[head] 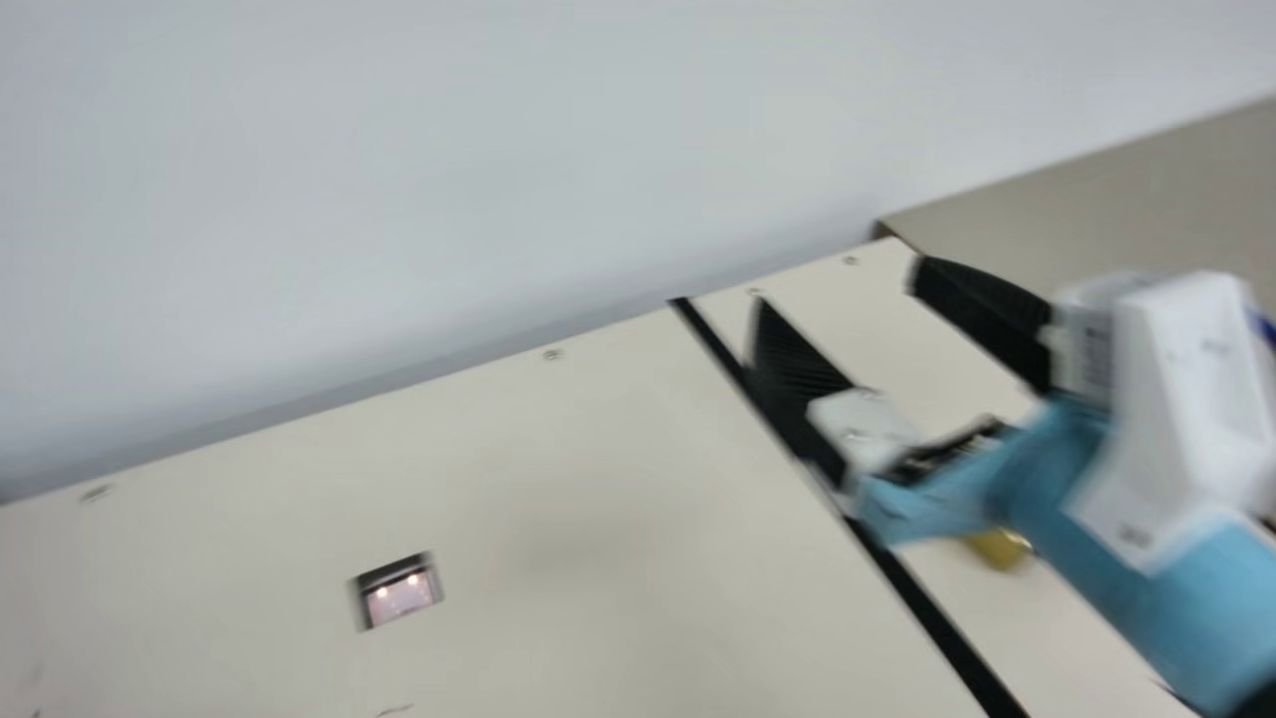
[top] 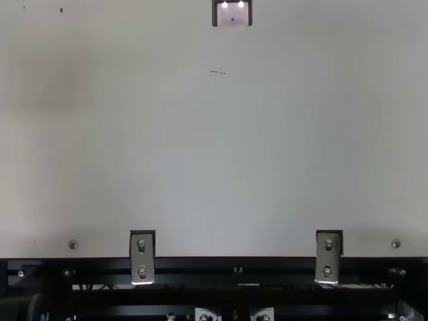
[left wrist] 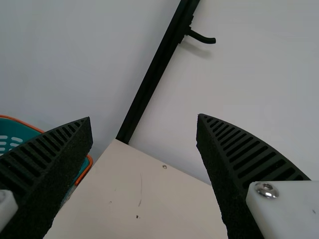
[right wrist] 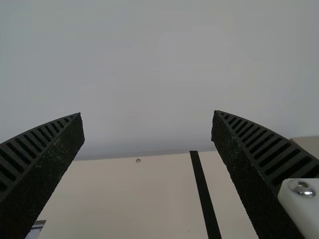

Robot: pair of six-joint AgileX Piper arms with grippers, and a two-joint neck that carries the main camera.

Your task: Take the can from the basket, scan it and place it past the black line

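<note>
Pale wall [head: 399, 199] backs the cream table [head: 548, 479], and both our left end effector [left wrist: 144, 117] and right end effector [right wrist: 147, 113] stand wide open and empty. Taking the gold shape [head: 1000, 550] right of the black line [head: 934, 623] for the can, we should lift the right arm [head: 1166, 598] clear without brushing it. That arm and blur mostly hide it, so we cannot tell whether it stands upright.

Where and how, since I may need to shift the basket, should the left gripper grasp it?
Take the basket, probably, by its orange rim from above, the left gripper astride it: the rim is a slim edge along the top of the slotted wall.
</note>
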